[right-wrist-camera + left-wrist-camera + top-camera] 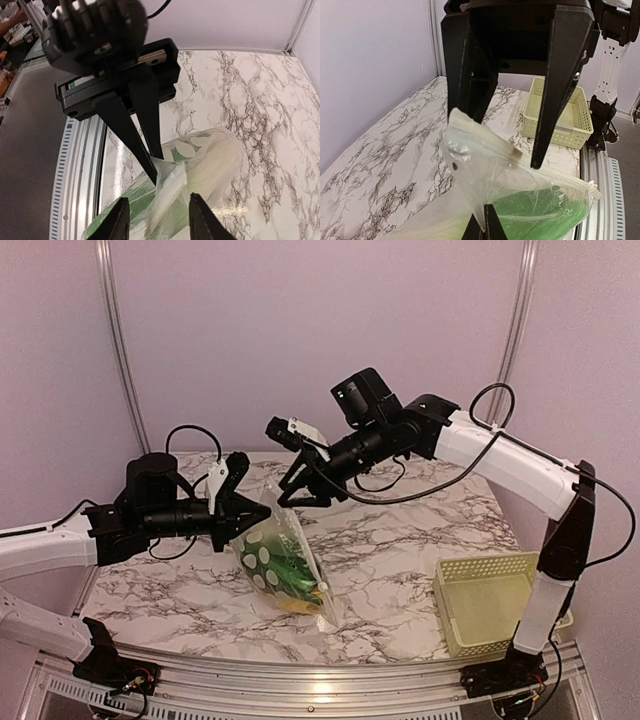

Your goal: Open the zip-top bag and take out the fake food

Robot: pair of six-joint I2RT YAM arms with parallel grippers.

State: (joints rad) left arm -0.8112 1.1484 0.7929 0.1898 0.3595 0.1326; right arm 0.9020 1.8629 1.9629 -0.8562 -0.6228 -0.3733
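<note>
The zip-top bag [285, 565], clear with white dots, hangs tilted above the marble table, its lower end near the tabletop. My left gripper [250, 523] is shut on its upper left edge; the pinch shows in the left wrist view [485, 226]. Fake food fills the bag: green pieces [290, 577] and a yellow piece [300, 606] at the bottom, with green also showing through the plastic [545, 215]. My right gripper [300, 498] hovers at the bag's top with its jaws apart. In the right wrist view [157, 198] a crumpled flap of the bag [172, 187] lies between them, unpinched.
A pale yellow-green lattice basket [490, 602] stands at the table's front right, by the right arm's base. Purple walls close the back and sides. The metal rail runs along the near edge [320, 680].
</note>
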